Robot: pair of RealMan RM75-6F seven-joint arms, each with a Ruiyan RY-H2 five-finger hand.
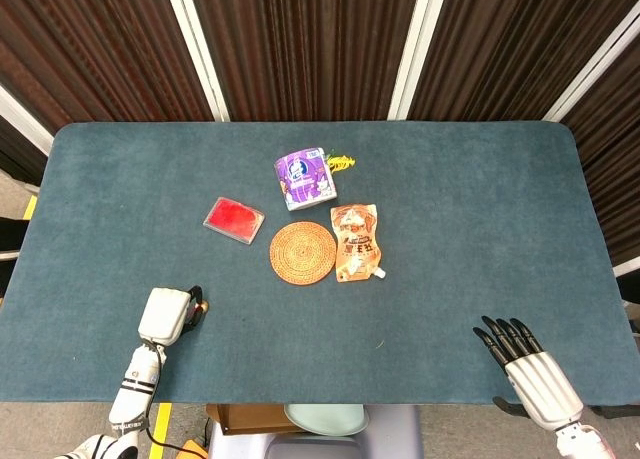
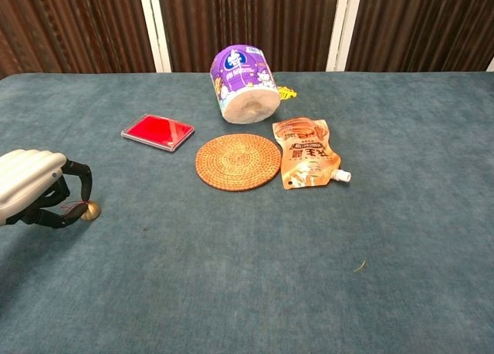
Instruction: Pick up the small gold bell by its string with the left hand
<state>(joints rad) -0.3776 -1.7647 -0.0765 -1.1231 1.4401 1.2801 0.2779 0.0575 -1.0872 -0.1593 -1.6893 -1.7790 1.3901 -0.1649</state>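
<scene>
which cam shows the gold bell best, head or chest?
Chest view. The gold bell shows side-on at the fingertips of the left robot hand, with its red string visible among the fingers. In the head view the bell is only a tiny glint beside the hand, string not discernible.

Round woven rattan coaster (image 2: 238, 161), flat red plastic case (image 2: 157, 132), purple-wrapped tissue roll (image 2: 245, 84), orange spouted pouch (image 2: 307, 151), teal felt-covered table (image 2: 309, 277)

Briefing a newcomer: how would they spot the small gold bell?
Look at the table's near left edge, where the white left hand rests. The small gold bell sits at its dark fingertips with a red string, far smaller than the woven coaster.
</scene>
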